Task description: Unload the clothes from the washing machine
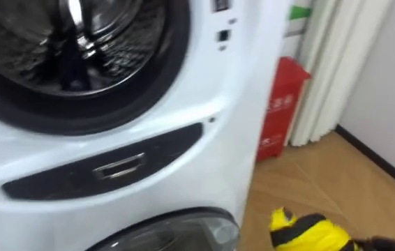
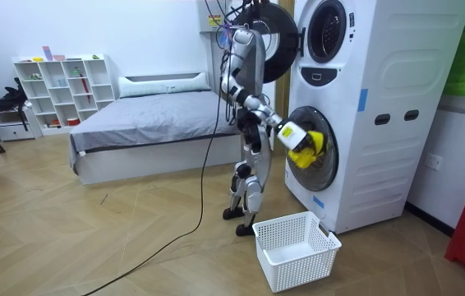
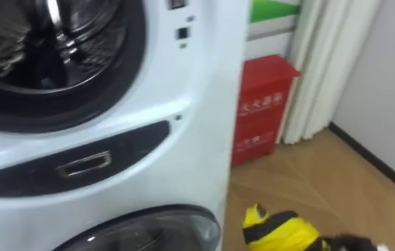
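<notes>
White, glossy washing machine (image 2: 372, 115) with stacked round doors; the upper drum (image 1: 65, 35) is ribbed, perforated steel. The right hand (image 2: 285, 131) clasps a crumpled yellow-and-black garment (image 2: 306, 146) before the lower door, above a white lattice plastic basket (image 2: 298, 271) on the wood floor (image 2: 134, 247).

Wood floor (image 2: 93, 238), grey bed (image 2: 150, 115), white shelf (image 2: 60, 86).

A red cabinet (image 1: 281, 104) stands beside pale curtains (image 1: 323, 66); a bed (image 2: 150, 115) lies near white shelves (image 2: 60, 89).
</notes>
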### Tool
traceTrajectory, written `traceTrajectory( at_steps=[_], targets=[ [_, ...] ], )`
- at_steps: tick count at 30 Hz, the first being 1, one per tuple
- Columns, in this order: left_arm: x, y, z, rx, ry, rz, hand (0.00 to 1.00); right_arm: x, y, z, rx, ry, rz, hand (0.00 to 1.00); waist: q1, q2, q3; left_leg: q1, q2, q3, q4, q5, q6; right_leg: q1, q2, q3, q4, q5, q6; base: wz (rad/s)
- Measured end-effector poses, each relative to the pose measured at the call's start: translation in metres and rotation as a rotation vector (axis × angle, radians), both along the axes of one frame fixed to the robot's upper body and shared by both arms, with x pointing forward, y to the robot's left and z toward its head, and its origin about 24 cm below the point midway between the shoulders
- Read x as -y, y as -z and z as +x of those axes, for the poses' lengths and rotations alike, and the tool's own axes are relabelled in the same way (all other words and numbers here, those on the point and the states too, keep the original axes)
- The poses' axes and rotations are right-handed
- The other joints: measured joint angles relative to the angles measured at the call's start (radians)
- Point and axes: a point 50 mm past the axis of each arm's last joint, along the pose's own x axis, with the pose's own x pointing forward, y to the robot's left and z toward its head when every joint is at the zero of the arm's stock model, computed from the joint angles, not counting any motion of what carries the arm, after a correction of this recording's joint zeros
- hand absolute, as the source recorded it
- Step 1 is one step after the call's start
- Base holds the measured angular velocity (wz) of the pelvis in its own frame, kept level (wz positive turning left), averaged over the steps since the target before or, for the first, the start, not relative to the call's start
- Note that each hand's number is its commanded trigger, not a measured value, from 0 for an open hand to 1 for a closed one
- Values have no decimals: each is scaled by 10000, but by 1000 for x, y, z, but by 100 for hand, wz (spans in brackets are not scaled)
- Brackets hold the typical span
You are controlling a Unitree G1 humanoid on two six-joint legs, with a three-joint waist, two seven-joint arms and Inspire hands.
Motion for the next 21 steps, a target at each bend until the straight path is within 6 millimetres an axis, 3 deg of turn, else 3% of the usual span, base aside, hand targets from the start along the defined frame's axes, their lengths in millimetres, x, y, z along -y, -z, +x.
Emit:
traceTrajectory(
  at_steps=[5,8,14,16,17,21],
  targets=[
    [7,2,1,-118,262,-353,0,4,15,-13,-740,551,-27,100,-329,318,16,-84,26,258,1,0,-1,-203,101,320,31,66,-23,-27],
    [9,3,-1,-202,289,-405,0,6,23,-17,-1015,848,-90,100,-406,486,66,-90,46,555,1,-5,-10,-342,169,556,-5,78,-29,-20],
    [14,5,-4,-377,467,-599,0,10,41,-26,-1729,1474,-110,100,-688,1146,6,-605,32,722,4,-7,-16,-850,179,693,37,135,-6,-9],
    [15,6,-4,-351,294,-691,0,11,44,-27,-1774,1662,-15,100,-746,1277,68,-731,31,729,42,-6,-17,-1035,197,756,179,135,-7,-14],
    [15,5,-4,-321,225,-725,0,12,44,-26,-1760,1772,-25,100,-807,1395,43,-867,29,709,59,-5,-18,-1216,199,752,285,134,-7,-6],
    [15,3,7,-13,299,-732,0,17,43,-12,-1337,2103,-54,100,-963,1533,129,-1268,-11,731,78,-3,-20,-1828,197,735,733,121,11,-1]
  ],
)
